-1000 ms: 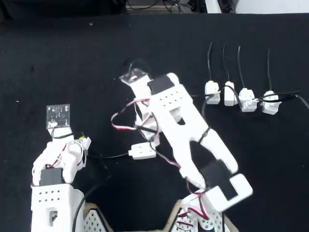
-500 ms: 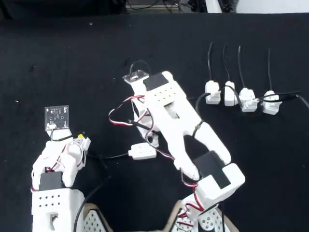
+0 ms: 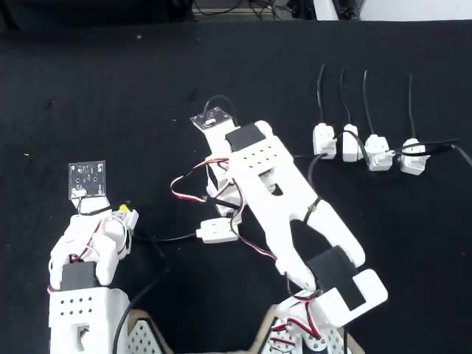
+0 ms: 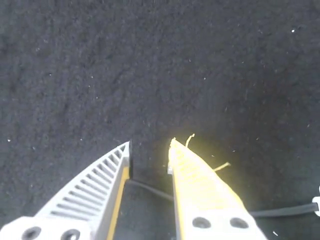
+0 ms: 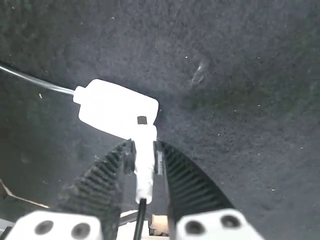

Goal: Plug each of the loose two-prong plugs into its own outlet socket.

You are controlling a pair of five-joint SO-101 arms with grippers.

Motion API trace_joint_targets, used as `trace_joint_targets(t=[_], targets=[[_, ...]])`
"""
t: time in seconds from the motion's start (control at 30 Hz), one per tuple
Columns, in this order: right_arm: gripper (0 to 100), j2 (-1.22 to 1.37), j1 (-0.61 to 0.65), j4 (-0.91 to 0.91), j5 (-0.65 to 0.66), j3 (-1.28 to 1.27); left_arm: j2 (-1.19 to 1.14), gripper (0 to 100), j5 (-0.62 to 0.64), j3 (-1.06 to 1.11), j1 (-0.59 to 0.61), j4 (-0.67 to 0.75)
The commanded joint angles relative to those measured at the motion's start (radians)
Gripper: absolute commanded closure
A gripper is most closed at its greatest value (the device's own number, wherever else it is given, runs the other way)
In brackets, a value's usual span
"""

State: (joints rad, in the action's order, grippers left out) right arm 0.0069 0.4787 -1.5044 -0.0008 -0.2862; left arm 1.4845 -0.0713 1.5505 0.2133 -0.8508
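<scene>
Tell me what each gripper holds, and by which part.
The right gripper clamps the white plug by the two sides of its body, cord end toward the wrist. The left gripper holds nothing.

A robotics lab: black-covered table [image 3: 88,74], loose cables [image 3: 247,9] behind.

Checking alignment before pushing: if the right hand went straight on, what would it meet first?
The socket, it seems: the right hand is shut on a plug whose tip sits right at the socket's side. Whether they touch yet is unclear.
</scene>
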Motion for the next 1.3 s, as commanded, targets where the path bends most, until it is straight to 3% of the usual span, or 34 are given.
trace_joint_targets(t=[0.0, 1.27], targets=[[98.8, -0.010, 0.014, 0.006, -0.049, 0.008, 0.014, 87, 0.008, -0.005, 0.008, 0.015], [98.8, 0.033, 0.017, -0.008, -0.110, 0.013, 0.015, 87, 0.008, -0.005, 0.008, 0.017]])
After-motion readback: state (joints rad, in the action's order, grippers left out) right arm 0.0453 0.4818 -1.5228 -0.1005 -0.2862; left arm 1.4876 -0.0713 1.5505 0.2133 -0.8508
